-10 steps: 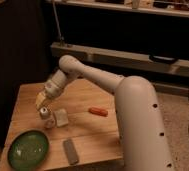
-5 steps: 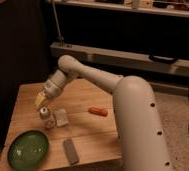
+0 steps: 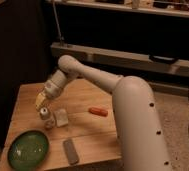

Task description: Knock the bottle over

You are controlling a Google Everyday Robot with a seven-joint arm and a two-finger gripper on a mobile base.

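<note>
The bottle (image 3: 46, 117) stands upright on the wooden table (image 3: 95, 135), left of centre. It is small and clear, with a white cap. My gripper (image 3: 40, 101) hangs just above it and slightly to its left, at the end of the white arm that reaches in from the right. The gripper sits close over the bottle's cap, and I cannot tell whether it touches the bottle.
A pale white object (image 3: 62, 118) stands right beside the bottle. A green bowl (image 3: 29, 148) lies at the front left and a grey flat object (image 3: 70, 151) near the front edge. An orange-red object (image 3: 98, 111) lies mid-table. Dark shelving runs behind.
</note>
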